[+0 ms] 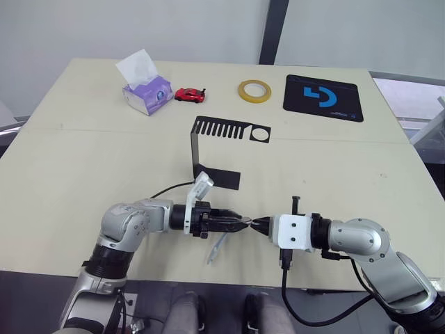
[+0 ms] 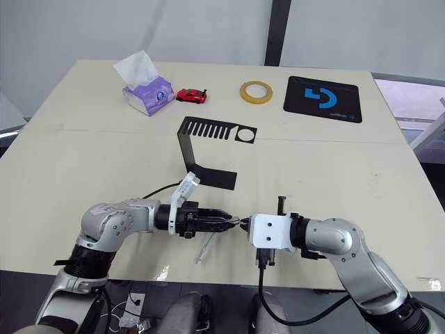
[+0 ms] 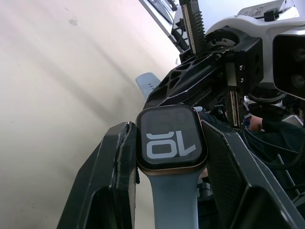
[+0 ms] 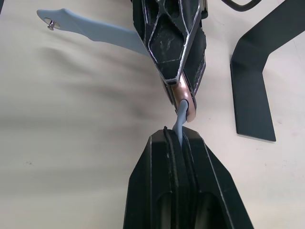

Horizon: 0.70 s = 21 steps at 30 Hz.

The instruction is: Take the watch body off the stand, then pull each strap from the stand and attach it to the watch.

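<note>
Left gripper [image 3: 167,157]: clamping the watch body [image 3: 170,139] between its fingers, above the table's [image 1: 83,160] near edge.
Right gripper [image 4: 180,138]: pinching one strap [image 4: 181,121] at the watch's edge, fingers nearly closed.
Other strap [image 4: 90,31]: trailing from the watch toward the table.
Stand [image 1: 212,149]: sitting bare, just beyond both grippers.
</note>
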### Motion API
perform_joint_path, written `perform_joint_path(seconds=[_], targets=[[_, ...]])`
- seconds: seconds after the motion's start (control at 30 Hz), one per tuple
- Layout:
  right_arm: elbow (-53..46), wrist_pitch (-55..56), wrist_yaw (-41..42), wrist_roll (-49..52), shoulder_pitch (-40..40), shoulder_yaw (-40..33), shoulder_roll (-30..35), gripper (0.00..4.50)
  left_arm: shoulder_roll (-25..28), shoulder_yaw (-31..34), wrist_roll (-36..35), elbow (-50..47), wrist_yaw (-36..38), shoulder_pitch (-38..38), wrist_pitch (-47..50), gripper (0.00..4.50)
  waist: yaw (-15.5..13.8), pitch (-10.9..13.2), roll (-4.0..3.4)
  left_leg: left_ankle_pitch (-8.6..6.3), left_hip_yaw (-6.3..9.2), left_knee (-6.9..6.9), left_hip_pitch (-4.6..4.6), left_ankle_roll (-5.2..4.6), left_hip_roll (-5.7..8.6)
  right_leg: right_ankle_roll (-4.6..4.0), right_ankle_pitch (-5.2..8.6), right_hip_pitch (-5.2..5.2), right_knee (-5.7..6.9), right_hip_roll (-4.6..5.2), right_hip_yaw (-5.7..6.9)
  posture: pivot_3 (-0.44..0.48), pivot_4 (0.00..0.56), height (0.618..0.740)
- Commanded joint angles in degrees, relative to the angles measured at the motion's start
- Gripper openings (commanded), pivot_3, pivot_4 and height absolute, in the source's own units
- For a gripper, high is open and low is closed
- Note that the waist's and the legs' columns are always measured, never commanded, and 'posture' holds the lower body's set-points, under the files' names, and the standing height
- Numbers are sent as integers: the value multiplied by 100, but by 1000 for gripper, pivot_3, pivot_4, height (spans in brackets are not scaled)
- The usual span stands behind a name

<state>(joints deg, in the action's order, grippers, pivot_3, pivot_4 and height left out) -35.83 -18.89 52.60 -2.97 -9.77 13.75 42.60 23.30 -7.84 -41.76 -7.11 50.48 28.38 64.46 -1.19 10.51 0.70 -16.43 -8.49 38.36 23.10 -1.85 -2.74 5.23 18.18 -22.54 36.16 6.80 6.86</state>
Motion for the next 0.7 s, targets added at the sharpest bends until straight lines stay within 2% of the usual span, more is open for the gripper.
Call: perform_joint_path(seconds=[0.03,0.7], targets=[[-216,69,-120,37,-128,25,-119,0,-208,-345,-220,-418,143,75,68,1655,0,0,0,0,0,0,0,0,0,0,0,0,0,0,0,0,150,740],[-239,38,-128,28,-79,27,-135,0,-199,-354,-188,-451,161,36,66,1655,0,0,0,0,0,-2,0,0,0,0,0,0,-2,1,0,0,150,740]])
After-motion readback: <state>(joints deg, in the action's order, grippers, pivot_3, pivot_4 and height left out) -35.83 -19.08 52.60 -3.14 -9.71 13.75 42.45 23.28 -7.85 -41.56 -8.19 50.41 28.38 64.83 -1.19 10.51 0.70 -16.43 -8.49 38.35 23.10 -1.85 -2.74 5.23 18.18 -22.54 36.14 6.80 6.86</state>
